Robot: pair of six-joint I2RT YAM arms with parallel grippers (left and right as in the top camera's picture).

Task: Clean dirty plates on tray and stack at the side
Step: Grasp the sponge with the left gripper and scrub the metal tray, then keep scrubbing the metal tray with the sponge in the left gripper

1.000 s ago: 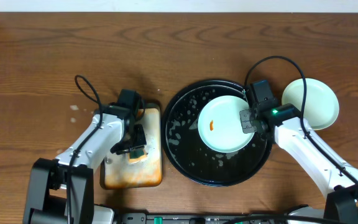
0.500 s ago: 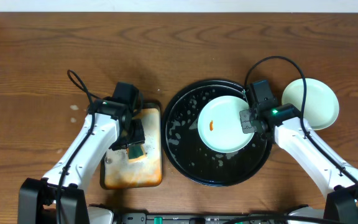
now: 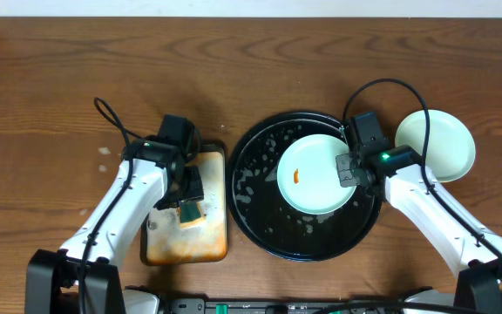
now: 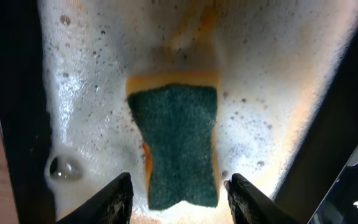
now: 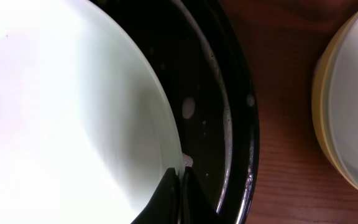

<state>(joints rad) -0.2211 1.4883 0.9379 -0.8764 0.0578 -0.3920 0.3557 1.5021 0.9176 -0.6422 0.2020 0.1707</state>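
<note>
A mint-green plate (image 3: 314, 179) with a small orange smear lies in the right part of the large black tray (image 3: 249, 205), which has foam specks. My right gripper (image 3: 347, 169) is shut on this plate's right rim. The right wrist view shows the fingers (image 5: 180, 180) pinching the plate (image 5: 73, 112) edge inside the tray (image 5: 229, 112). Two more plates are stacked (image 3: 436, 145) on the table right of the tray, a mint one on a pale yellow one (image 5: 321, 106). My left gripper (image 3: 187, 202) is open, its fingers (image 4: 180, 202) either side of a green-yellow sponge (image 4: 176, 146).
The sponge (image 3: 190, 213) lies in a rusty-orange rectangular tray (image 3: 212, 240) left of the black tray, covered in soapy foam (image 4: 278, 93). Bare wooden table (image 3: 50, 105) surrounds both trays. A black cable loops above each arm.
The left arm has shifted a little up over the orange tray. The right arm, the plates and the sponge have not moved.
</note>
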